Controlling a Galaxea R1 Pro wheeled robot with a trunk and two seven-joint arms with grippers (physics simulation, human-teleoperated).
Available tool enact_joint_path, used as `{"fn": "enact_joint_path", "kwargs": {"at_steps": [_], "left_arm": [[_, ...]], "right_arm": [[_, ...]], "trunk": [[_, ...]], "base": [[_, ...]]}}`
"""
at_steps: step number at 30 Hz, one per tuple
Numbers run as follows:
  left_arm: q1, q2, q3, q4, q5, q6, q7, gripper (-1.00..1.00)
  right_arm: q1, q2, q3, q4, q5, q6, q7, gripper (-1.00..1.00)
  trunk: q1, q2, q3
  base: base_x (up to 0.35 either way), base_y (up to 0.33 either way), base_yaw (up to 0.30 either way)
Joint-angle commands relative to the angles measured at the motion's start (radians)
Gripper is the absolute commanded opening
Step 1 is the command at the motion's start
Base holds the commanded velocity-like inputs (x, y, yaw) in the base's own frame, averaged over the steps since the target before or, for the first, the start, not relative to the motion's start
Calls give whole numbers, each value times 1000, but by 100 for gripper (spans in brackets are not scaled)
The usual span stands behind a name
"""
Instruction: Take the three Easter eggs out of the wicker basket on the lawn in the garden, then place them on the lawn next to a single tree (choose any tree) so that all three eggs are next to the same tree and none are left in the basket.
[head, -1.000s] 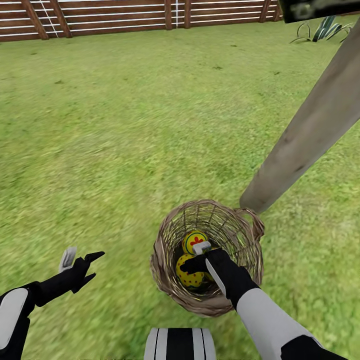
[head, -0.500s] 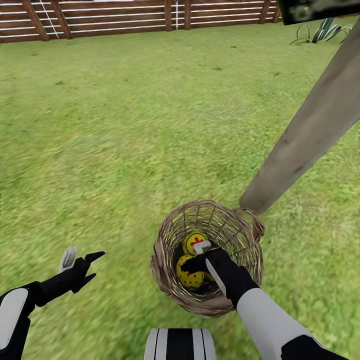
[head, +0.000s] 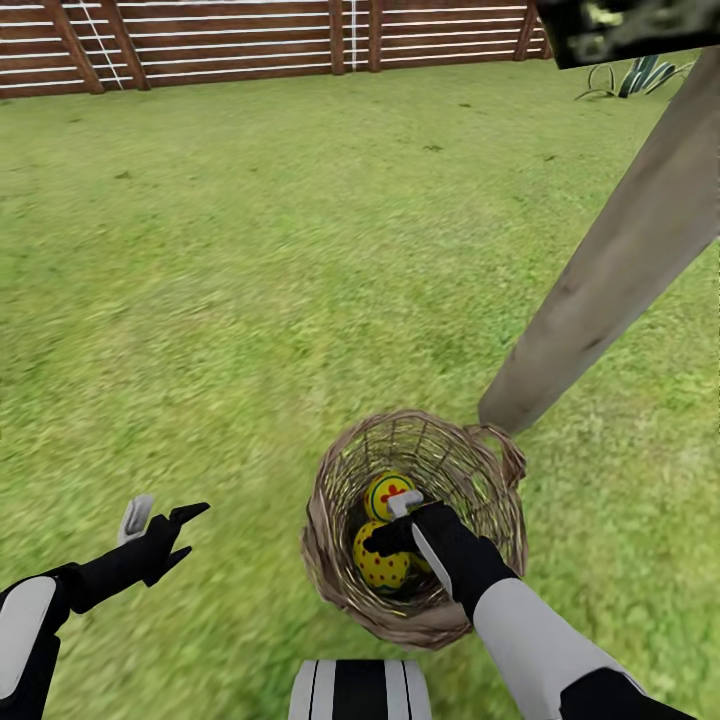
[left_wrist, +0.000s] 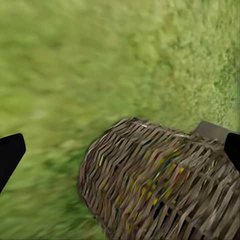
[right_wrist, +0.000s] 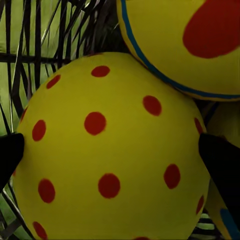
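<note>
- Shifted slightly since a second ago: whole head view, so camera motion; right gripper (head: 397, 520) at the same place inside wicker basket (head: 415, 525), by tree (head: 610, 270).
- Right fingers apart, black tips flanking dotted egg (right_wrist: 110, 150) on either side; contact not confirmed.
- Flower egg (head: 388, 493) touching dotted one; edge of third egg (right_wrist: 225, 220) beside it, pattern mostly hidden.
- Left gripper (head: 160, 520) idle over lawn (head: 250, 250), fingers apart.
- Step in hand, judged: grasp dotted egg. Close across widest girth, squeeze gently, lift straight up clear of rim; smooth shell may slip, basket may drag.
</note>
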Motion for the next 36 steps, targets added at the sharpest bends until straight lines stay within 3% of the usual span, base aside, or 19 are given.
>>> {"fn": "enact_joint_path", "kwargs": {"at_steps": [1,7,12,36], "left_arm": [[0,0,1,-1,11,4,10,100],[0,0,1,-1,9,4,10,100],[0,0,-1,0,9,4,10,100],[0,3,1,45,9,4,10,100]], "right_arm": [[0,-1,1,32,18,3,1,-100],[-24,0,1,46,17,3,-3,-100],[-43,1,1,61,17,-1,-99,-100],[-44,2,0,58,18,3,-95,-100]], "trunk": [[0,0,-1],[-2,1,19],[-5,2,38],[-15,8,131]], "base": [[0,0,0],[0,0,0],[0,0,0],[0,0,0]]}}
